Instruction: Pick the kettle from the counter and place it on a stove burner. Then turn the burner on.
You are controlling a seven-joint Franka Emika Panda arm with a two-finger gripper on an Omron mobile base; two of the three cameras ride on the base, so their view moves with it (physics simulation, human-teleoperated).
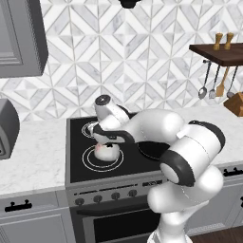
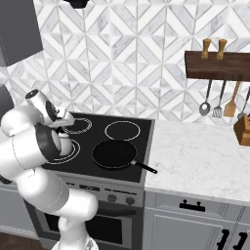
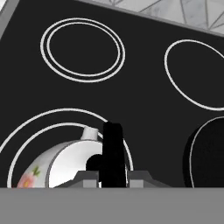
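the white arm point(image 1: 156, 128) bends forward and down over the kettle point(image 1: 107, 151), wrist turned downward. the gripper point(image 3: 113, 173) hangs directly above the kettle, its jaws clamped on the kettle's black arched handle point(image 3: 112, 151).

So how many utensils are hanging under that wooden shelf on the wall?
4. They hang in a row beneath the shelf: a ladle, a slotted spatula, a wooden spatula, and a fourth at the right edge, partly cut off.

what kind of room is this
A home kitchen, rendered rather than real. A black glass cooktop with ringed burners sits over an oven, a frying pan rests on it, and spoons and spatulas hang beneath a wooden shelf against a tiled wall.
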